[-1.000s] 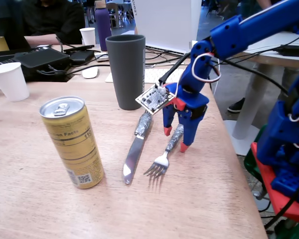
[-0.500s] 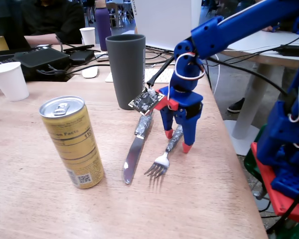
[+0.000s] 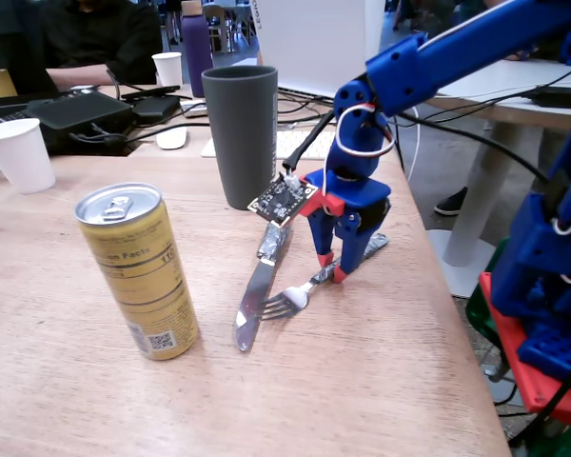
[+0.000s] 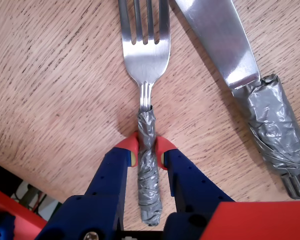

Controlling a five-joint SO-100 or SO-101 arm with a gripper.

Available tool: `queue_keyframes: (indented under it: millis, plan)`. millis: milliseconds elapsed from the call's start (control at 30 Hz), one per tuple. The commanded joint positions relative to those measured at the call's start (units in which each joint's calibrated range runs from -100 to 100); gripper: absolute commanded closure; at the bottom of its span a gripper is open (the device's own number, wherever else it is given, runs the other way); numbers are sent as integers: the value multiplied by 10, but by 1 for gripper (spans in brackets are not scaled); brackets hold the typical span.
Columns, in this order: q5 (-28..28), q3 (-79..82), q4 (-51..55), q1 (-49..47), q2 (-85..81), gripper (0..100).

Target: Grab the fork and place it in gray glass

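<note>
The fork rests low on the wooden table with its tines close to the knife's blade and its taped handle pointing right and back. My blue gripper is shut on that handle. In the wrist view the red fingertips press both sides of the fork handle, just below the neck, with the gripper centred on it. The gray glass stands upright just behind and to the left of the gripper.
A knife with a taped handle lies beside the fork. A gold can stands front left and a white paper cup far left. Cables and devices crowd the back. The table edge runs close on the right.
The gripper went from open astride the fork's handle to shut on it. The fork has swung, its tines now toward the knife and its handle end out to the right.
</note>
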Motion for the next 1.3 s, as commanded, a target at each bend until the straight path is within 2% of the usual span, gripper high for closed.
queue_keyframes:
  millis: [0, 267, 433, 533, 700, 767, 1033, 1267]
  plan:
    - [2, 5, -2, -4, -34, 100]
    - [2, 122, -1, -7, -259, 100]
    - [-3, 118, -1, -6, -320, 100]
    - [-3, 65, 11, -6, -339, 100]
    - [-2, -92, 191, -7, -337, 100]
    - [-3, -134, 223, -7, -340, 100]
    - [-3, -244, 212, -2, -347, 100]
    - [-3, -252, 211, -6, -399, 100]
